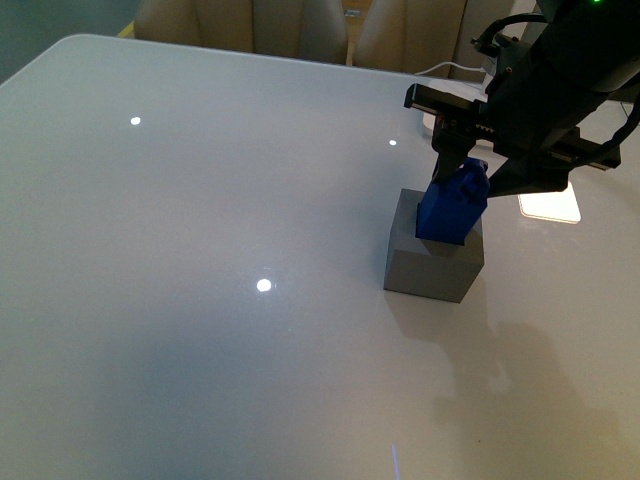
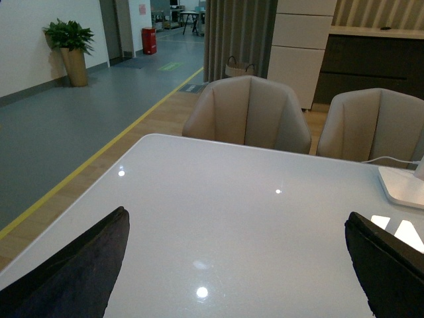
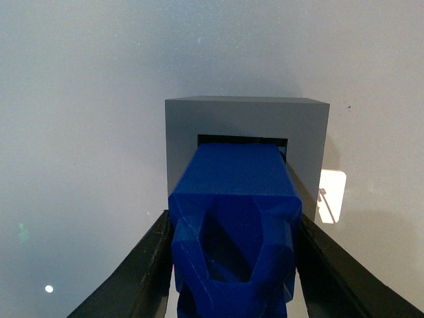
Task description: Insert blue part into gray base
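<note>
The blue part [image 3: 232, 199], clamped in your right gripper [image 3: 233, 252], is upright in the hole of the gray base [image 3: 246, 116]. Your left gripper [image 2: 236, 222] is waiting with fingers apart.

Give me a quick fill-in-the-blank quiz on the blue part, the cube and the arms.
The robot's ____ arm holds the blue part. The gray base has a hole in its ____ face. The left gripper is ____, holding nothing. Missing: right; top; open.
</note>
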